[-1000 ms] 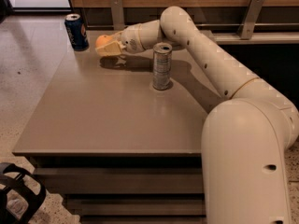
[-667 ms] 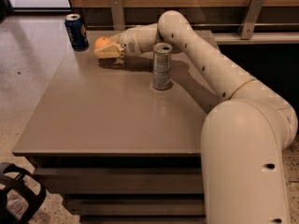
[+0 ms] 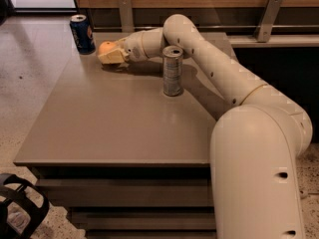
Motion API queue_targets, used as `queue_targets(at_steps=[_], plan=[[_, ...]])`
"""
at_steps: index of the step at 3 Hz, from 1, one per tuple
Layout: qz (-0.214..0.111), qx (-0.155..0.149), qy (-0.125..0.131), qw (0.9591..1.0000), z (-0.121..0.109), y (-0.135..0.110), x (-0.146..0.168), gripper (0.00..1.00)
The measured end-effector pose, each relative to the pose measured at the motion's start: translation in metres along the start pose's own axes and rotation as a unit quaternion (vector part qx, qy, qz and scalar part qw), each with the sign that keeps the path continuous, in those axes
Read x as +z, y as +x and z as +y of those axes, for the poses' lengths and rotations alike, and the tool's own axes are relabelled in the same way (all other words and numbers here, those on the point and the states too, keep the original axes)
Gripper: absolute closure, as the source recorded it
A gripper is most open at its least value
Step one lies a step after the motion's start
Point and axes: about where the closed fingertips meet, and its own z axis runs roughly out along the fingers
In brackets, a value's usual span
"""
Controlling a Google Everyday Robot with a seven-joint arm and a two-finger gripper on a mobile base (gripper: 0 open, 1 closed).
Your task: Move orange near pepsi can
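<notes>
Arm [image 3: 219, 78] fills the right of the scene, a thick white limb rising from the near right corner and stretching across to the far left of the tan table [image 3: 109, 128]. A tall silver can [image 3: 172, 71] stands upright near the middle of the far half, just near-side of the forearm and not touching it. The pepsi can [image 3: 82, 33] stands upright at the far left corner. The gripper [image 3: 110, 54] lies low over the tabletop just right of it, its pale fingers [image 3: 113, 59] clasped on the orange [image 3: 105, 47], which shows at their far left tip, at or just above the surface. The relation that matters is that the pepsi can lies to the left and slightly farther away from the held fruit, with a narrow gap between them and nothing in between; being round, the fruit has no long axis to line up. The task looks nearly done, with only the setting down and release left. Compared with a second ago, the gripper and fruit have edged a little leftward toward the pepsi can, while both cans stand where they were.
</notes>
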Motion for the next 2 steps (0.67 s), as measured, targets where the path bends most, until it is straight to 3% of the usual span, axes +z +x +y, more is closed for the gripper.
queue_targets(at_steps=[1, 2], plan=[[0.018, -0.009, 0.015, 0.9997, -0.0021, 0.0001, 0.0066, 1.0], [0.017, -0.008, 0.013, 0.9997, -0.0006, 0.0008, 0.0092, 0.82]])
